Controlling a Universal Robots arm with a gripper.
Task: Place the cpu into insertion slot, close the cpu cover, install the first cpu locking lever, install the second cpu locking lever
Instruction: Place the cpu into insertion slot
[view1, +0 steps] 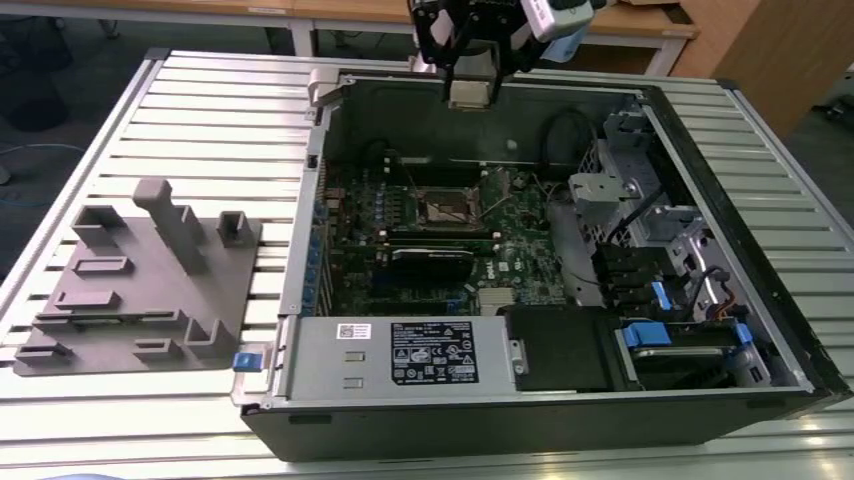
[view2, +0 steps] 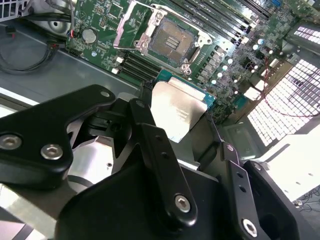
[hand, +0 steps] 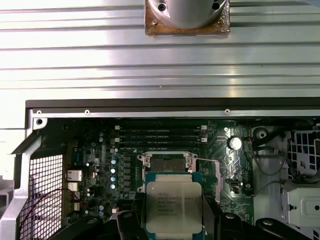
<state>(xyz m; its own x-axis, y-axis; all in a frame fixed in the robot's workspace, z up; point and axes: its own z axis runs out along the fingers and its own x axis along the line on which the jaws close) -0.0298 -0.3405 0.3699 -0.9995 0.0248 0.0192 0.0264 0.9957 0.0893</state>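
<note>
Hanging at the upper middle of the exterior view, the gripper (view1: 470, 92) is over the far wall of the open computer case (view1: 534, 430). Its black fingers (hand: 212, 220) clamp the cpu (hand: 174, 206) by two opposite edges, silver top showing. One chip edge runs out of frame in the first wrist view. The chip hides part of the insertion slot (hand: 167, 163), which sits bare on the green board (view2: 100, 20), well apart. Cover position: cannot tell. A grey fixture plate (view1: 134, 280) lies on the slatted table (view1: 214, 100) at the exterior view's left.

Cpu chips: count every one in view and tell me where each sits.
1. The cpu is clamped between the gripper's fingers, held clear of the insertion slot, which is empty. Others may be hidden elsewhere.
</note>
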